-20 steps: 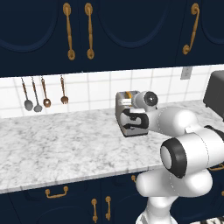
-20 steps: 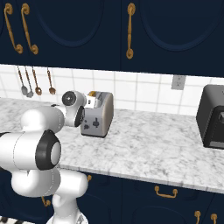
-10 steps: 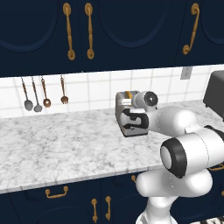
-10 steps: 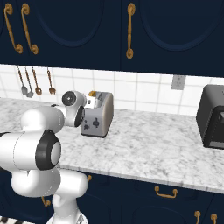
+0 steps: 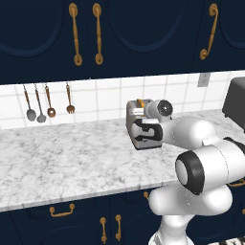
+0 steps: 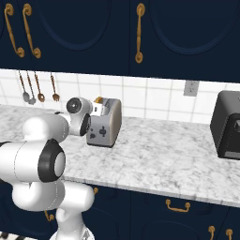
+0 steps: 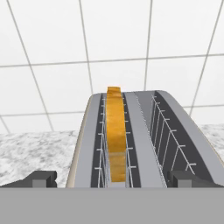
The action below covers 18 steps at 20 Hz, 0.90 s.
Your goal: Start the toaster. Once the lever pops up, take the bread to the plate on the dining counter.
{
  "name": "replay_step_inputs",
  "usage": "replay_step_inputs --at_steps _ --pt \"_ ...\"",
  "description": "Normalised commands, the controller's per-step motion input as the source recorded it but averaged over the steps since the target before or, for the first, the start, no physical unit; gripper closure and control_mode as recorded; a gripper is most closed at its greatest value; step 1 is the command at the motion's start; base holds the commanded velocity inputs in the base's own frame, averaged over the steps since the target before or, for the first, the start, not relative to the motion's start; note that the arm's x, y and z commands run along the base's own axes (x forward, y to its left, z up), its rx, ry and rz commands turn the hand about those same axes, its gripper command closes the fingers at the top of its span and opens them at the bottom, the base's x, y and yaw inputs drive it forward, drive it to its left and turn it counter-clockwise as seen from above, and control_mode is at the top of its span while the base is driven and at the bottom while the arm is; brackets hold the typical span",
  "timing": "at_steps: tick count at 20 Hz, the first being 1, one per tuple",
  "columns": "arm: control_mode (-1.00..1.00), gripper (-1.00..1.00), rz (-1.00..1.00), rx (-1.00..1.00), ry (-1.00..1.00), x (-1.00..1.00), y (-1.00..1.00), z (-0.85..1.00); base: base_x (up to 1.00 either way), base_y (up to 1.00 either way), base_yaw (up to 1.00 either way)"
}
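Observation:
The silver-grey toaster (image 5: pixel 132 113) (image 6: pixel 107 124) stands on the marbled worktop against the tiled wall. The bread (image 5: pixel 140 103) (image 6: pixel 98 100) (image 7: pixel 116 131) stands on edge in one slot of the toaster (image 7: pixel 142 135), its golden top sticking out; the other slot is empty. My gripper (image 5: pixel 141 132) (image 6: pixel 89 125) (image 7: pixel 113 180) is open at the toaster's near narrow end, level with its top. Its fingertips (image 7: pixel 41 179) stand wide on either side, holding nothing. The plate and the dining counter are out of view.
A larger dark grey appliance (image 6: pixel 229 124) (image 5: pixel 235 100) stands on the worktop to the right. Several utensils (image 5: pixel 48 103) (image 6: pixel 37 89) hang on the wall to the left. Navy cabinets with gold handles hang above, and the worktop's front edge (image 5: pixel 95 189) runs near my base.

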Motion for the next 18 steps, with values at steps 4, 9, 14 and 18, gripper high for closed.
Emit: replay_step_inputs --at_steps 4,9,14,18 --pt "-1.0 -1.0 0.0 0.0 0.0 0.0 0.0 0.0 0.0 0.0 0.0" --pt "-1.0 -1.0 0.0 0.0 0.0 0.0 0.0 0.0 0.0 0.0 0.0" --pt "-1.0 -1.0 0.0 0.0 0.0 0.0 0.0 0.0 0.0 0.0 0.0" --pt "-1.0 -1.0 0.0 0.0 0.0 0.0 0.0 0.0 0.0 0.0 0.0"
